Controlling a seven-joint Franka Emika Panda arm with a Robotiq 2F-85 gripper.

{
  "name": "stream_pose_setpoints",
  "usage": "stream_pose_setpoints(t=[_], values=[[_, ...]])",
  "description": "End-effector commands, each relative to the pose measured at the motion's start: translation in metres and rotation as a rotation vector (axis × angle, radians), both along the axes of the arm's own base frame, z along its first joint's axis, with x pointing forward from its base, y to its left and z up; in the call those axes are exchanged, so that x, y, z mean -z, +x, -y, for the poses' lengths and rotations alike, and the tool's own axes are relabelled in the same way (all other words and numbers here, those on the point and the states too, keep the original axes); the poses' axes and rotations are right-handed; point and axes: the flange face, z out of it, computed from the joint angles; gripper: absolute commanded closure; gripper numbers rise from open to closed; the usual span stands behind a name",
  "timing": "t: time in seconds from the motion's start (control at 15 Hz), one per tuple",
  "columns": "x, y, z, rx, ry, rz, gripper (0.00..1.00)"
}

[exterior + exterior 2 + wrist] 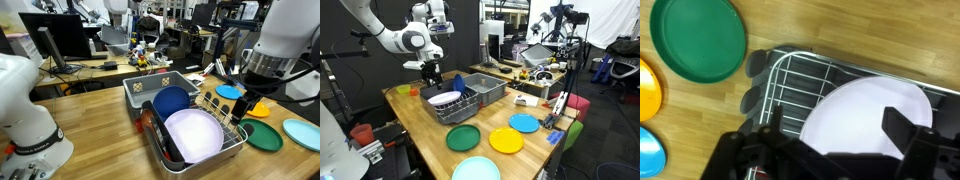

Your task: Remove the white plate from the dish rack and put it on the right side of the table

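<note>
My gripper (pixel 830 138) hangs over the dish rack (pixel 790 80) with its fingers spread wide apart, holding nothing; one finger (pixel 905 128) shows above the white plate (pixel 865 105). That plate sits inside the rack, touching the dark blue plate (pixel 170 100). The rack stands on the table (pixel 90 110).

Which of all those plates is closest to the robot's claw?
The white plate, in the dish rack directly below the open gripper. The dark blue plate sits beside it; the green, orange and light-blue plates lie out on the table.
</note>
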Motion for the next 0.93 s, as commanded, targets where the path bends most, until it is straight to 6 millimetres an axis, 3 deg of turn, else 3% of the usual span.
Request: stream_pose_setpoints(t=[0.0, 0.33, 0.87], values=[[0.004, 0.004, -0.002, -0.001, -0.005, -0.001, 0.00], [0.028, 0.021, -0.014, -0.036, -0.002, 0.038, 0.00], [0.076, 0.069, -0.033, -0.023, -0.079, 0.107, 0.00]])
